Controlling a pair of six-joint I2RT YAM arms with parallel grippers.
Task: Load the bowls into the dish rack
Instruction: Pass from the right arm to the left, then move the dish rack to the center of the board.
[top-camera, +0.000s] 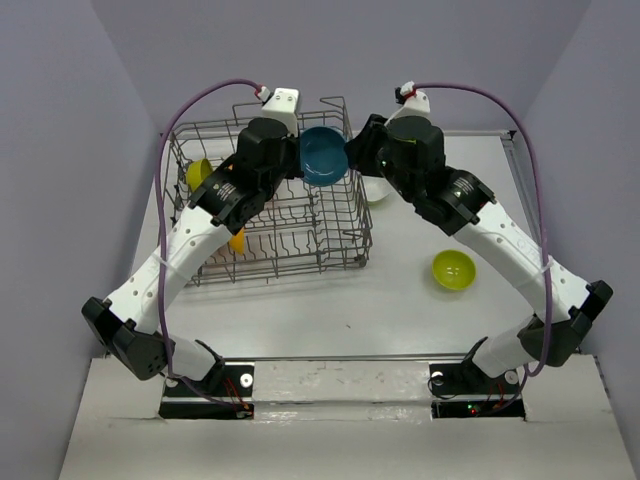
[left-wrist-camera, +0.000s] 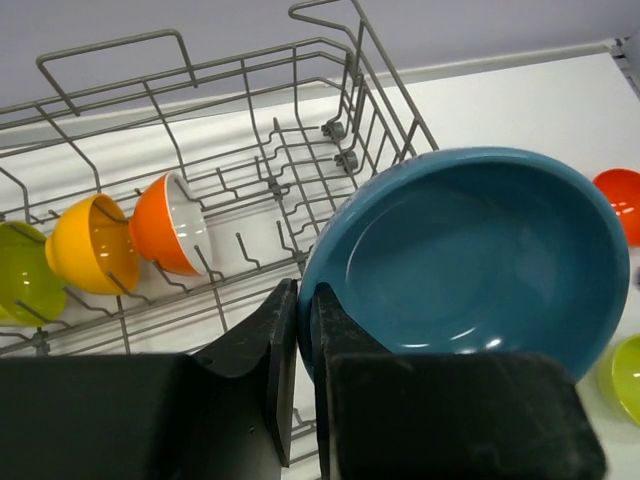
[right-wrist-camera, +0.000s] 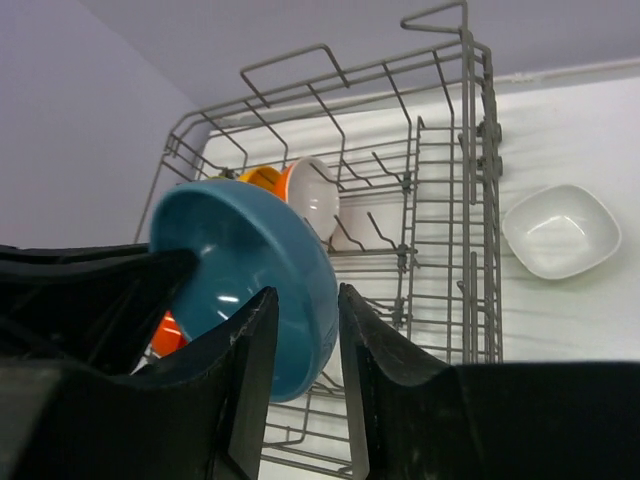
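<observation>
Step in hand, by my read: handover of teal bowl (top-camera: 324, 155) between arms, held in air over far right corner of dish rack (top-camera: 340, 240)

- Left gripper (left-wrist-camera: 303, 330): fingers closed on bowl rim, near edge, seen clearly in left wrist view
- Right gripper (right-wrist-camera: 305, 330): fingers straddle opposite rim w/ small gap showing; looks loose, not clamped. Can't tell if it's arriving or letting go
- Already in rack, standing on edge btwn tines: lime green bowl (left-wrist-camera: 22, 275), orange-yellow bowl (left-wrist-camera: 90, 255), red-orange bowl (left-wrist-camera: 170, 225)
- On table outside rack: second lime bowl (top-camera: 453, 270) right of rack, white dish (right-wrist-camera: 560, 230) just beside rack's right wall, another red-orange bowl (left-wrist-camera: 620, 200) partly in view

Next move calls for: one arm takes sole hold, other backs clear; then tilt bowl on edge, lower into free tine slot beside red-orange one, w/o knocking seated bowls
</observation>
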